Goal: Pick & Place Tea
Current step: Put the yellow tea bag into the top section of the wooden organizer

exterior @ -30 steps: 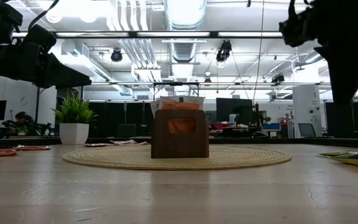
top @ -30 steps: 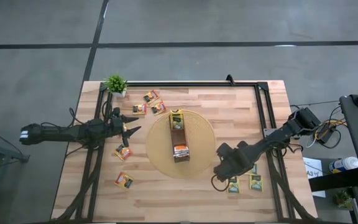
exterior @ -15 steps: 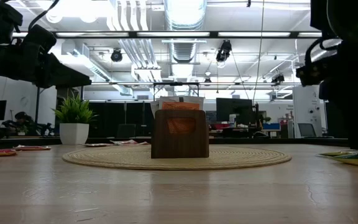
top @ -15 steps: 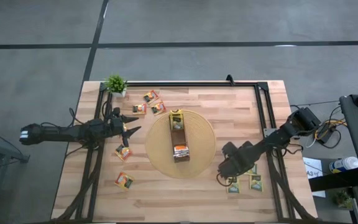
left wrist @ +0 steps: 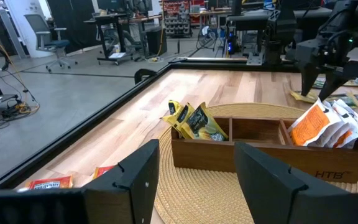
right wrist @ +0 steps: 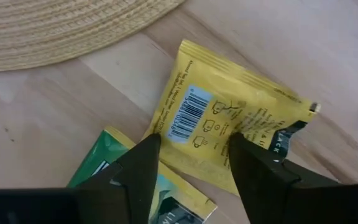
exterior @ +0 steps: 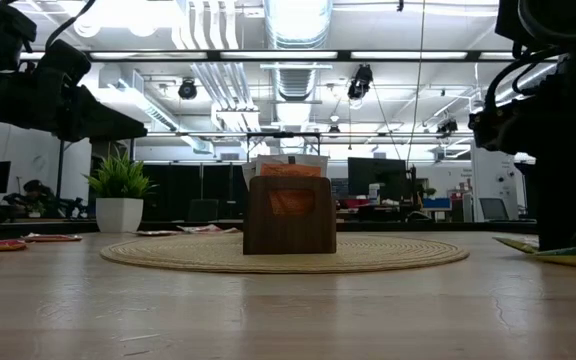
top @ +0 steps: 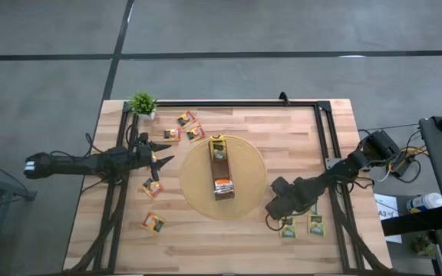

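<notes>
Right end effector (right wrist: 188,165) open, poised over a yellow sachet (right wrist: 229,127) on the table (top: 282,130), nothing grasped. Left end effector (top: 159,159) open, idle. Box (top: 220,168) partly filled; several sachets remain scattered; task judged midway.

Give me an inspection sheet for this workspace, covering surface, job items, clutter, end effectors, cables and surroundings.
Surface: wooden table with a round woven mat.
Job's things: long wooden box on the mat holding yellow and orange tea sachets; loose sachets on the table's left; a yellow sachet and a green one beside the mat.
Clutter: potted plant at the far left corner.
End effectors: left end effector open, raised left of the mat; right end effector open, low over the yellow sachet.
Cables: bundle at the right arm's base.
Surroundings: office desks and chairs.
</notes>
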`<action>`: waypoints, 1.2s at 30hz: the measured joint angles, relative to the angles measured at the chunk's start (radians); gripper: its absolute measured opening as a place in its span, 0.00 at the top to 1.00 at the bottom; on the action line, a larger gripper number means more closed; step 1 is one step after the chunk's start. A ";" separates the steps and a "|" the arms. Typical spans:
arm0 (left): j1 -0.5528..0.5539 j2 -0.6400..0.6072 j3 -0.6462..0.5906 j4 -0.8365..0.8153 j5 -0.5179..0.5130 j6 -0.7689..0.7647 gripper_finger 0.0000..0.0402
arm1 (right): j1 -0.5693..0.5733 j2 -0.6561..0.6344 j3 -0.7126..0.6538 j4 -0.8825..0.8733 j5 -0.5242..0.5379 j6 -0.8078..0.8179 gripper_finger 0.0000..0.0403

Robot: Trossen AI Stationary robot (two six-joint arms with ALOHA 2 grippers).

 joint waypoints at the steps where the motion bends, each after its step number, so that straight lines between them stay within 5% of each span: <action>1: 0.000 0.000 0.000 0.000 0.000 0.000 0.50 | -0.001 0.000 -0.004 0.004 0.000 0.000 0.55; 12: -0.001 0.000 0.000 0.000 0.000 0.000 0.50 | -0.009 0.005 0.004 -0.007 0.009 -0.176 0.95; 24: 0.000 0.000 0.000 0.000 0.000 0.000 0.50 | -0.029 0.010 0.168 -0.158 0.065 -0.416 0.97; 36: 0.000 0.000 0.000 0.000 0.000 0.000 0.50 | -0.080 0.021 0.361 -0.235 0.511 -1.016 0.97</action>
